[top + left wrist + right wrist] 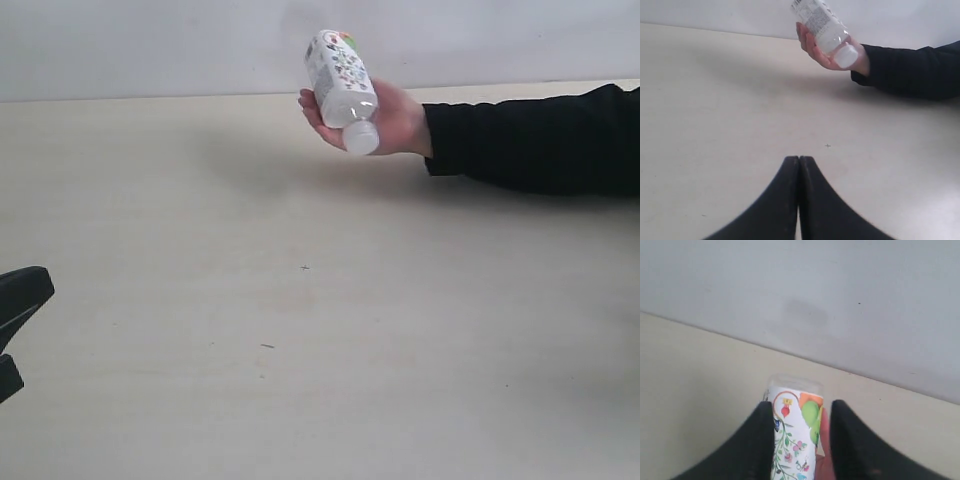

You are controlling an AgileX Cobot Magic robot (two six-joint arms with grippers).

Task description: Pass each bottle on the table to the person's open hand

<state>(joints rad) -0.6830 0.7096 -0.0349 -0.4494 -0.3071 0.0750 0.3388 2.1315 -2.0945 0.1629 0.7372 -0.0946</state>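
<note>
One bottle (340,75), clear with a white floral label and white cap, lies tilted cap-down in the person's open hand (400,115) above the far side of the table (300,320). No arm is near it in the exterior view. In the right wrist view the floral bottle (792,440) stands between the fingers of my right gripper (802,407), which is open; a bit of the hand (823,460) shows in the gap beside the bottle. My left gripper (799,159) is shut and empty, well above the table, far from the hand (815,50) and bottle (822,22). The other bottles are out of view.
The black-sleeved arm (530,140) reaches in from the right along the table's far edge. A pale wall (150,40) rises behind the table. My left gripper (15,330) shows at the exterior view's left edge.
</note>
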